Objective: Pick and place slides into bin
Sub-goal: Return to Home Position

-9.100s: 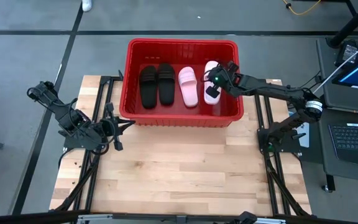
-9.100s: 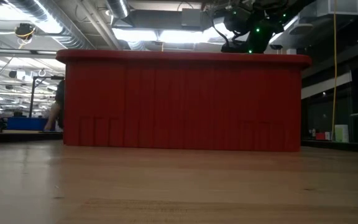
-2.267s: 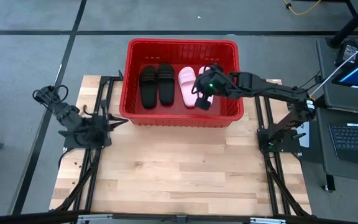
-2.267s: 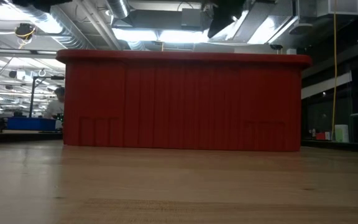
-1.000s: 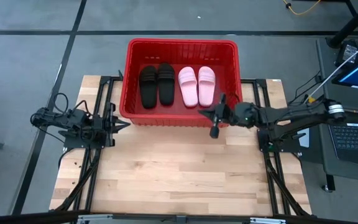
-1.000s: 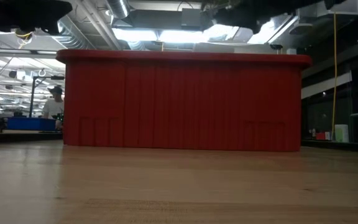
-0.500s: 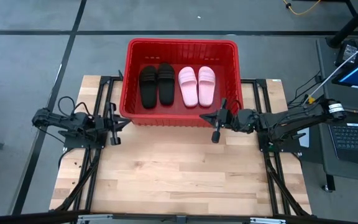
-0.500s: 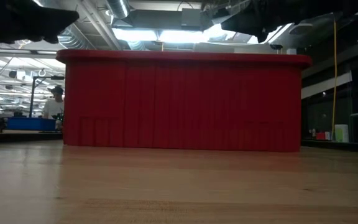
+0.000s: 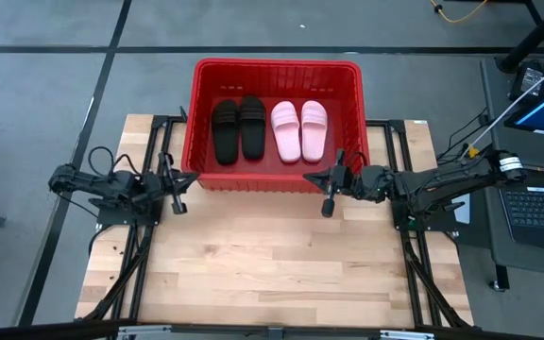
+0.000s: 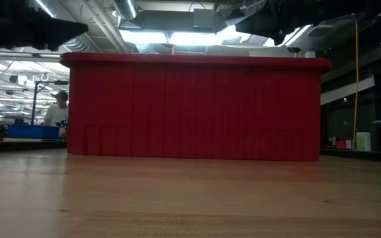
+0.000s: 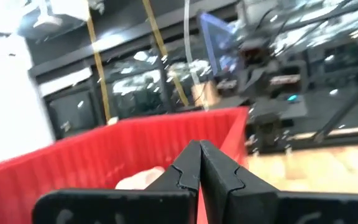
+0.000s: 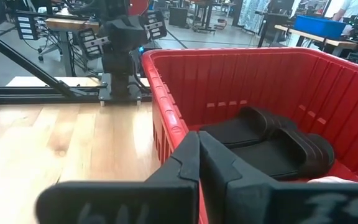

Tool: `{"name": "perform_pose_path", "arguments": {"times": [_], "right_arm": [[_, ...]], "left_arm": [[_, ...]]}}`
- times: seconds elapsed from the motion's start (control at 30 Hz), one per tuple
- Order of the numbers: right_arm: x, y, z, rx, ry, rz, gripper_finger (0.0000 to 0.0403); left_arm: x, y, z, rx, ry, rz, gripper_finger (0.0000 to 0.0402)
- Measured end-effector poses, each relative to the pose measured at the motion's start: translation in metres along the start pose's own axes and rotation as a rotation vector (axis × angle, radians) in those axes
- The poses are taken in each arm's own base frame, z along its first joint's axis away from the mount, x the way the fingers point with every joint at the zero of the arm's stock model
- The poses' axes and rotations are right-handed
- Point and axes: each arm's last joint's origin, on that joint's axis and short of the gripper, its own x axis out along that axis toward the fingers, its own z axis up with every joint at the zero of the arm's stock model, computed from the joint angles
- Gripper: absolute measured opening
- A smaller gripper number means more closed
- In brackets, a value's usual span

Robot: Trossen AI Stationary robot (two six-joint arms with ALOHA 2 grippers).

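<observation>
Above the pale wooden table (image 9: 272,274), the left gripper (image 11: 199,155) and right gripper (image 12: 199,146) hang empty with fingers pressed together, at the front corners of the large red slotted plastic bin (image 9: 277,65). Inside it, the matte black slides (image 9: 239,129) lie beside the pale pink slides (image 9: 299,130).

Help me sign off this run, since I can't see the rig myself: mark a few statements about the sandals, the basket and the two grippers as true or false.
1. The black sandals and pink sandals all lie inside the red basket. True.
2. The black sandals lie on the right arm's side of the basket. False: they lie on the left arm's side, and the pink sandals on the right arm's side.
3. The left gripper and right gripper are both shut and empty. True.
4. The right gripper hangs over the inside of the basket. False: it is outside the basket's near wall, above the table.
</observation>
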Motion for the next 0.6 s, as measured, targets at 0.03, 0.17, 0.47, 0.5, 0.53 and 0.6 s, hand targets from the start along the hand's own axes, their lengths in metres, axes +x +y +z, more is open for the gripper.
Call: {"name": "perform_pose_path", "arguments": {"times": [0.03,0.17,0.47,0.5,0.53,0.6], "right_arm": [[0.0000,0.0000,0.0000,-0.002,0.000,0.000,0.0005],[0.0002,-0.0007,-0.0001,-0.004,0.001,-0.003,0.0005],[0.0004,-0.0007,0.0005,-0.003,-0.006,-0.003,0.0005],[0.0004,-0.0007,0.0006,-0.017,-0.007,-0.003,0.0005],[0.0004,-0.0007,0.0010,-0.028,-0.010,-0.003,0.0005],[-0.0006,-0.0011,0.0030,-0.039,-0.026,0.000,0.0005]], "left_arm": [[0.0000,0.0002,-0.0016,-0.002,0.021,0.019,0.0001],[-0.0001,0.0003,-0.0042,-0.010,0.054,0.044,0.0003],[-0.0001,0.0000,-0.0050,0.002,0.061,0.041,0.0004],[-0.0002,-0.0001,-0.0052,0.005,0.064,0.040,0.0005],[-0.0002,-0.0003,-0.0057,0.007,0.068,0.039,0.0005],[-0.0002,-0.0005,-0.0063,0.011,0.074,0.037,0.0005]]}}
